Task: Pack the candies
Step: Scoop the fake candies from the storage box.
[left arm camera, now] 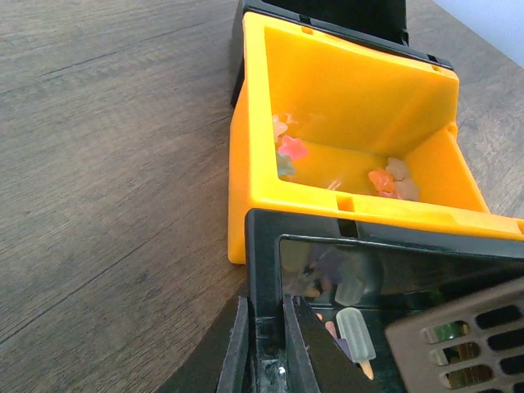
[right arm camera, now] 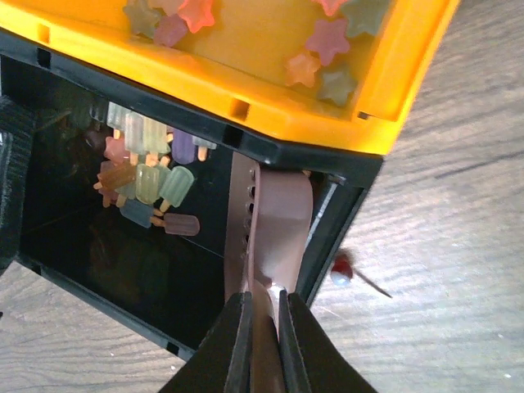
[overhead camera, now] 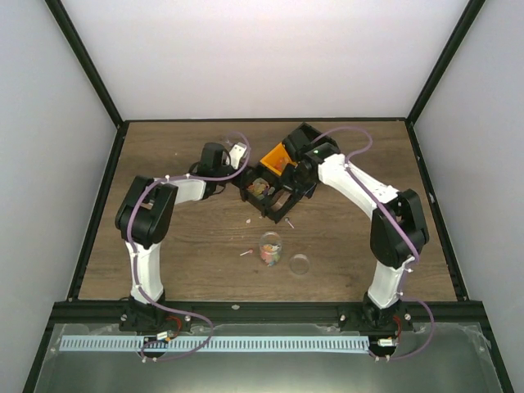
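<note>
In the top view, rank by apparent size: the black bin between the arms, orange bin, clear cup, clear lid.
1. black bin
2. orange bin, partly hidden, so its place against the cup is unsure
3. clear cup
4. clear lid

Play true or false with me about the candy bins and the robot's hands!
1. The left gripper pinches a wall of the black bin and the right gripper holds the brown scoop. True.
2. The black bin is empty. False: popsicle-shaped candies lie inside.
3. The orange bin holds star-shaped candies. True.
4. The clear lid is on the cup. False: the lid lies on the table beside the cup, apart from it.
</note>
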{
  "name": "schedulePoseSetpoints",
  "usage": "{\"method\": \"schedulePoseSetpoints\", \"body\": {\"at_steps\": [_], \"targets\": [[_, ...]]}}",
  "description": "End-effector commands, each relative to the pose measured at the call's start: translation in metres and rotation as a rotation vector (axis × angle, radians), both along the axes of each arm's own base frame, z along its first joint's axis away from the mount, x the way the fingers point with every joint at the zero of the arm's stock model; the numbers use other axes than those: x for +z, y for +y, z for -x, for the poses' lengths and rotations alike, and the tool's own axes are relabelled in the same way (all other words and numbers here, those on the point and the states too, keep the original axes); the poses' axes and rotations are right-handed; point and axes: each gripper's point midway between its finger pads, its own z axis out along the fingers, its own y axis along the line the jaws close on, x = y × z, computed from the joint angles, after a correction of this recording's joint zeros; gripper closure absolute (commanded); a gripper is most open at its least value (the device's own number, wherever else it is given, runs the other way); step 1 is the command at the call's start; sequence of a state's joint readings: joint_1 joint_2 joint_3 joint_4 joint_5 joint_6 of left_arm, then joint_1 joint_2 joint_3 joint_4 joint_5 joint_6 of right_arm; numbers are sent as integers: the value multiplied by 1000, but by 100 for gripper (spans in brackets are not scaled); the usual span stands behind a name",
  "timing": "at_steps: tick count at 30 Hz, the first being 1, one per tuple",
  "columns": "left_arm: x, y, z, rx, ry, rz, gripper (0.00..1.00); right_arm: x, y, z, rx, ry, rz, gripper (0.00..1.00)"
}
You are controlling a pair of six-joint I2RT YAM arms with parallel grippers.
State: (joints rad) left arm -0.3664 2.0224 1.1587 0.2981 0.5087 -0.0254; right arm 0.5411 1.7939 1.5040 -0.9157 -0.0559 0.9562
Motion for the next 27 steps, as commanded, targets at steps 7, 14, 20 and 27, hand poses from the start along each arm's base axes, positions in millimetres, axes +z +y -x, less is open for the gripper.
{"method": "schedulePoseSetpoints", "body": {"at_steps": [7,14,20,27], "targets": [[-29,-4,15,-76,90,-16,96,-73,-12,-3,-20,74,66,99],[-30,-6,19,-82,101,-17,96,-92,-4,-4,-42,68,-2,99],[-32,-8,21,-82,106,-25,96,-64,-19,7,-155,-16,-52,99],[-36,-12,25,-91,116,-30,96,-87,-5,11,-131,21,-117,99]]}}
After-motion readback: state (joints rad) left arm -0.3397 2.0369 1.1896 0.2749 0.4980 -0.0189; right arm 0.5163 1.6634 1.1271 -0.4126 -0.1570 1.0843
